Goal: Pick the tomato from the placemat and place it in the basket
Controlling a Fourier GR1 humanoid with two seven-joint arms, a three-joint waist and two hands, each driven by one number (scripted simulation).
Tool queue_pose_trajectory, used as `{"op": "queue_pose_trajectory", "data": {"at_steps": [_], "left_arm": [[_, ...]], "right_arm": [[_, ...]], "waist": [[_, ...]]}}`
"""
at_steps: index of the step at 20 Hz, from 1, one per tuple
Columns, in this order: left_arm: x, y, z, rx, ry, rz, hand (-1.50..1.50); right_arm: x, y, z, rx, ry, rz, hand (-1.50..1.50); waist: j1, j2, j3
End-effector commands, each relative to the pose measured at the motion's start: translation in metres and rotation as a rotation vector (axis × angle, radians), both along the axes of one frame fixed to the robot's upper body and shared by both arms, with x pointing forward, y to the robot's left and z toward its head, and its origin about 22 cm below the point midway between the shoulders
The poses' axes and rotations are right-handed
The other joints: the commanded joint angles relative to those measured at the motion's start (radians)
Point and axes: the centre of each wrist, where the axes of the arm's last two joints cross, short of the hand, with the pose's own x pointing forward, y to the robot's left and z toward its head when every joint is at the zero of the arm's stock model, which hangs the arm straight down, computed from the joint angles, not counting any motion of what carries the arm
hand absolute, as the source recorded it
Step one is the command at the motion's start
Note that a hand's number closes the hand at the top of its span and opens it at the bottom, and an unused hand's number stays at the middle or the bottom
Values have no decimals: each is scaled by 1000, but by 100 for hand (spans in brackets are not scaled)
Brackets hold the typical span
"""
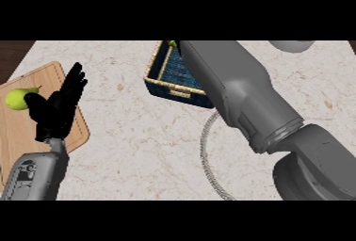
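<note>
your right arm (243,94) hides its hand over the basket (167,77); grip unknown. keep the tomato (172,43) inside the rim. left hand (59,106) rests open.

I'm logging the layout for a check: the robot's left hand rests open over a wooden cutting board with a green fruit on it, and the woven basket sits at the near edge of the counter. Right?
Not quite. In the head view the basket sits at the far edge of the counter, not the near one. The rest holds: the left hand rests open over the wooden cutting board, with the green fruit on it.
</note>
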Motion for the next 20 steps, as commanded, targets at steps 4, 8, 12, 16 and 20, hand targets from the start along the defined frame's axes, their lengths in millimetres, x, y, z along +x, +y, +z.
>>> {"op": "queue_pose_trajectory", "data": {"at_steps": [4,8,12,16,20], "left_arm": [[-5,-4,-4,-4,3,10,0],[-4,1,4,-9,-9,-11,0],[0,-3,4,-3,-3,-4,0],[-1,-3,-5,0,2,0,0],[0,3,2,-9,-5,1,0]], "right_arm": [[4,-12,-15,-42,23,-13,150],[5,-15,-15,-51,34,-28,150],[4,-17,-27,-77,118,-18,150],[3,-14,-22,-44,148,-19,150],[3,-24,-46,-21,175,-38,150]], "waist": [[-7,-2,1],[10,4,0],[10,5,0],[-8,-2,1],[0,0,1]]}}
